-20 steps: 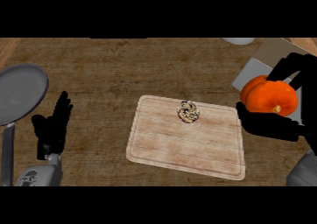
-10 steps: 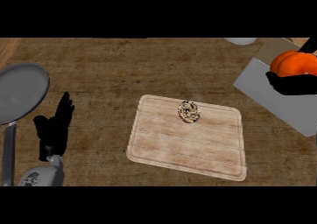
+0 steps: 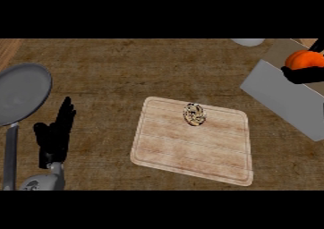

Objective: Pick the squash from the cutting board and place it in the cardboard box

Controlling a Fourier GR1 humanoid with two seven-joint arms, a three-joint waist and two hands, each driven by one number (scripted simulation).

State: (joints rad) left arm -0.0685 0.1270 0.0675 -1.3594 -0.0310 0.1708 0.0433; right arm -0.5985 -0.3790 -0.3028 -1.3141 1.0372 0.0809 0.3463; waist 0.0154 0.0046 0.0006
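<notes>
Orange squash point(image 3: 303, 59) seemingly over cardboard box point(image 3: 283, 87)

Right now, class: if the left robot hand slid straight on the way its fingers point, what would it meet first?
The left robot hand points up the view, slightly rightward. Its line passes just right of the grey pan and well left of the cutting board, over bare counter. The way looks free, though depth is unclear.

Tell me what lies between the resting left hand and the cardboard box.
In the head view, the light wooden cutting board with a small brown pretzel on it lies between the black left hand and the open cardboard box; otherwise only brown countertop.
</notes>
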